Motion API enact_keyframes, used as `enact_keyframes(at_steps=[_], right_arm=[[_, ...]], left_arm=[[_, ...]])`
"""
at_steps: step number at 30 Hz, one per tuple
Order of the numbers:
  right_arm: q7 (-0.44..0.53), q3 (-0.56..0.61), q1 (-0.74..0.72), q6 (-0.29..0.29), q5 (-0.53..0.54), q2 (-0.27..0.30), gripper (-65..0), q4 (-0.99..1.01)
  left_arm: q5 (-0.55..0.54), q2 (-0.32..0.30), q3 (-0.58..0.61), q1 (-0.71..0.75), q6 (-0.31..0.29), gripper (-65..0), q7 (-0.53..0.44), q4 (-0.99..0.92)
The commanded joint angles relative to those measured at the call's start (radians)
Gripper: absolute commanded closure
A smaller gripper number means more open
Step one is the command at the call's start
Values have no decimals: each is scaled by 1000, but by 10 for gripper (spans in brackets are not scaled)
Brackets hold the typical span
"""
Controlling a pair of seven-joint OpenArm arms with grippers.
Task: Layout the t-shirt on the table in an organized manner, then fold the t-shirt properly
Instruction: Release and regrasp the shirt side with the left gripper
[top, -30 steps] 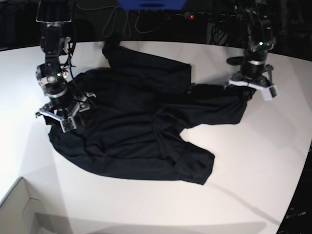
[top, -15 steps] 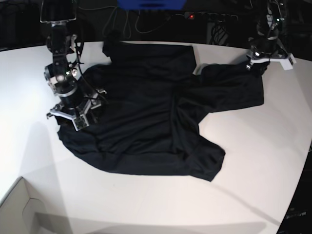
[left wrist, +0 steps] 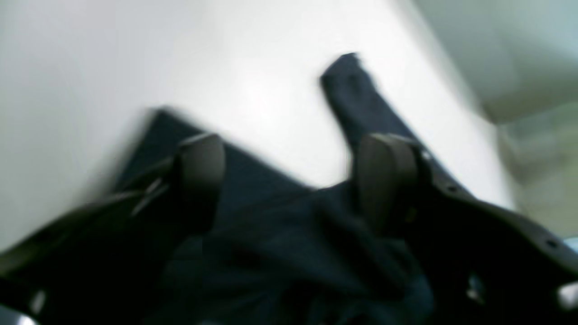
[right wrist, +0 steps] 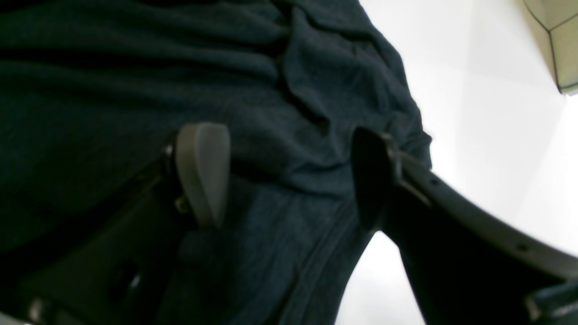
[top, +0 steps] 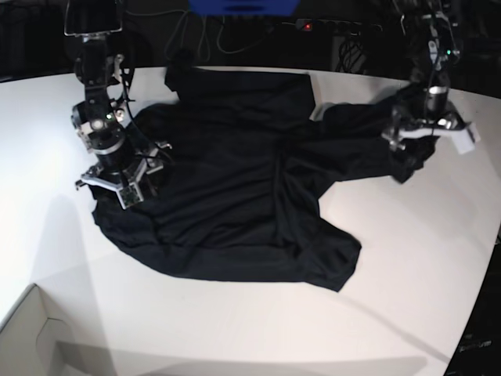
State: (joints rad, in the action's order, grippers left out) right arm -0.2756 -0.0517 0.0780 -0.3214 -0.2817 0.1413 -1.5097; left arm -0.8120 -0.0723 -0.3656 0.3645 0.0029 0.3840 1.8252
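The black t-shirt (top: 235, 180) lies wrinkled and partly spread on the white table (top: 235, 329), one flap folded over near its middle. My left gripper (top: 427, 141) hangs over the shirt's right end, which lies fairly flat beneath it. The blurred left wrist view shows this gripper (left wrist: 291, 144) open, with dark fabric (left wrist: 280, 243) low between the fingers and bare table (left wrist: 226, 54) beyond. My right gripper (top: 109, 186) hovers over the shirt's left edge. Its wrist view shows the gripper (right wrist: 289, 135) open, fingers wide apart over creased fabric (right wrist: 135, 67).
A pale cardboard box corner (top: 31, 337) juts in at the front left. Cables and a power strip with a red light (top: 307, 27) run along the dark back edge. The table's curved edge (top: 477, 313) cuts across the front right.
My left gripper pulled the shirt's right end toward the back right, then opened, let go and rose. The whole shirt shifted right; the right arm moved slightly with it.
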Motion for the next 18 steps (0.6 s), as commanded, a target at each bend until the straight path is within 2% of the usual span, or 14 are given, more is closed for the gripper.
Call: enact_keyframes(at_steps=[1, 7, 12, 15, 18], right_arm=[[26, -4, -10, 5, 5, 7, -423, -21], [26, -7, 13, 5, 2, 7, -423, -22], [26, -9, 22, 5, 0, 13, -423, -22], [26, -9, 27, 5, 0, 13, -423, -24], [25, -17, 29, 5, -1, 13, -423, -24]], left_arm=[[12, -7, 38, -38, 1, -453, -13, -31], [112, 4, 244, -235, 1, -453, -24, -279], [112, 4, 302, -310, 1, -447, -24, -399], [110, 6, 313, -355, -5, -398, -24, -471], [116, 24, 317, -381, -7, -317, -24, -514]])
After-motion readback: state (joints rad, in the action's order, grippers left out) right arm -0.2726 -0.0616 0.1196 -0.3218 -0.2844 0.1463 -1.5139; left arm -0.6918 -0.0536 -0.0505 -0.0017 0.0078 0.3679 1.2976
